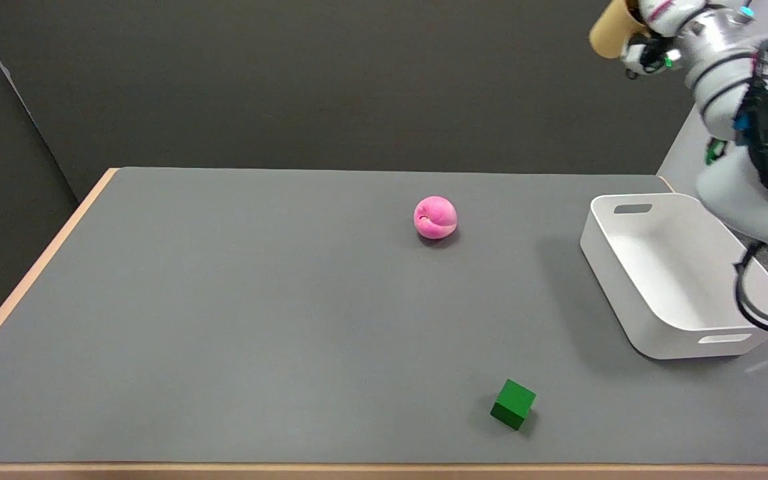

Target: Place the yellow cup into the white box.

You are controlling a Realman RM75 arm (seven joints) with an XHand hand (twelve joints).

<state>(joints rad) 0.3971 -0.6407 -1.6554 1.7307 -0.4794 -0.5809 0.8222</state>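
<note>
Right, your right hand [651, 37] grips the yellow cup [612, 30] up in the air at top right, tilted, well above the table [224, 320] & beyond the white box [674, 280]. Pink peach [435, 217] mid-table, green cube [513, 404] near front edge.

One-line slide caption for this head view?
Right robot hand holds the yellow cup high above the empty white box; peach and green cube lie untouched.
</note>
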